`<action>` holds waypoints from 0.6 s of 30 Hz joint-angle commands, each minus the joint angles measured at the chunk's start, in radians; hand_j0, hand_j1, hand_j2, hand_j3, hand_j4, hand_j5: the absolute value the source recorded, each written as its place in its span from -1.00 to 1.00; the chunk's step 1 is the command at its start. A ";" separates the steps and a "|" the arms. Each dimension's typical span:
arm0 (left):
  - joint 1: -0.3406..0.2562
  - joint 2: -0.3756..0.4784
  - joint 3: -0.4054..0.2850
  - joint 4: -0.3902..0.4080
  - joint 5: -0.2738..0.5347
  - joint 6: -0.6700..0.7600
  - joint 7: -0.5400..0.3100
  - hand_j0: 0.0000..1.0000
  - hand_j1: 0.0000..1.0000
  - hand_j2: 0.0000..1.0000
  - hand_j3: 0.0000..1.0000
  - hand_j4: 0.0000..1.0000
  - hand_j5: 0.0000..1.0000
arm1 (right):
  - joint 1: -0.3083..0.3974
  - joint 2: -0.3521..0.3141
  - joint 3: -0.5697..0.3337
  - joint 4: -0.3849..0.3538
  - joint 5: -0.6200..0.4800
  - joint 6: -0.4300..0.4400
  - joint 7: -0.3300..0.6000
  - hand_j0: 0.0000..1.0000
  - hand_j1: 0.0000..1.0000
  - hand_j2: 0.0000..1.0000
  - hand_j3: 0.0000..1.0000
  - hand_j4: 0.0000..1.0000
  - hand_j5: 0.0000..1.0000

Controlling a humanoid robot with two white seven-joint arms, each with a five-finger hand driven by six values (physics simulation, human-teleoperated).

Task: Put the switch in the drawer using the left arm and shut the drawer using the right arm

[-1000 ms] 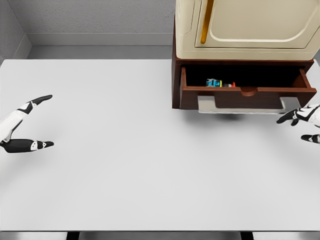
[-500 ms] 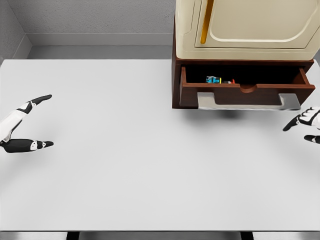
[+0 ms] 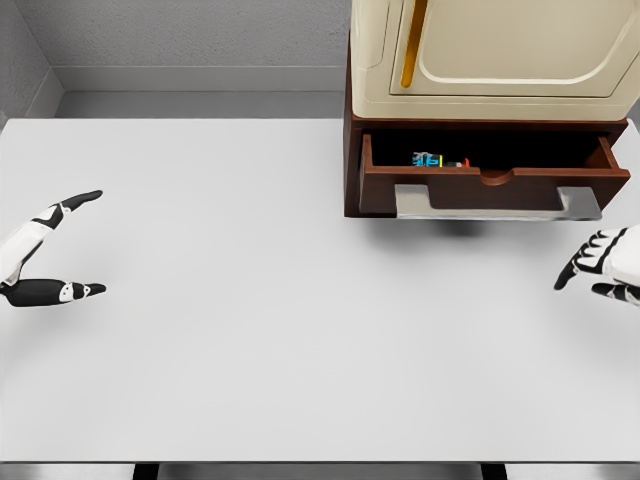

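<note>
The brown drawer [image 3: 490,190] at the base of the cabinet [image 3: 490,60] stands partly open. A small switch [image 3: 432,160] with blue, yellow and red bits lies inside it near the left. My right hand [image 3: 598,266] hovers over the table's right edge, below and to the right of the drawer front, fingers relaxed and holding nothing. It does not touch the drawer. My left hand [image 3: 60,245] rests at the far left of the table, thumb and fingers spread, empty.
The cream cabinet with a gold handle [image 3: 412,45] sits at the back right on the white table [image 3: 250,300]. A grey metal handle plate [image 3: 498,203] hangs under the drawer front. A grey wall runs behind the table.
The drawer has slid further in. My right hand has dropped lower and back from the drawer front. The left hand has not moved.
</note>
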 commanded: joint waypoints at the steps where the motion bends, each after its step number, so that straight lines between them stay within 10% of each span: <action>1: 0.000 0.001 0.000 -0.001 0.008 0.002 0.000 1.00 1.00 1.00 1.00 1.00 1.00 | -0.001 0.000 -0.002 -0.002 -0.002 0.000 0.006 0.19 0.19 0.19 0.19 0.19 0.19; 18: 0.006 0.001 0.003 -0.001 0.008 0.002 0.000 1.00 1.00 1.00 1.00 1.00 1.00 | -0.069 0.035 -0.005 -0.001 -0.001 0.000 0.045 0.28 0.28 0.28 0.28 0.28 0.28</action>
